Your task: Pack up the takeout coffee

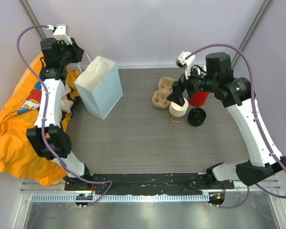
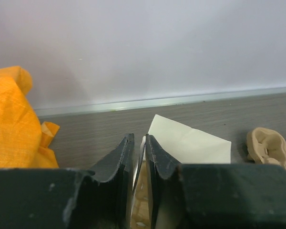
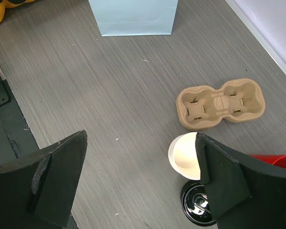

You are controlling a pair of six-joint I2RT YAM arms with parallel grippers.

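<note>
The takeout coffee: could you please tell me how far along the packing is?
Early. Done: the paper bag stands upright. In hand: the left pincer is at the bag's rim, and the right pincer hangs open over the cup stack. Left: no cup wears a lid, the black lid lies on the table, and the cup carrier is empty.

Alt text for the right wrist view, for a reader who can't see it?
The right hand stands wide open above a grey table, holding nothing, one finger partly hiding a stack of white-rimmed paper cups. A pulp cup carrier lies beyond the stack, a black lid nearer the camera, and a pale paper bag stands farthest off.
</note>
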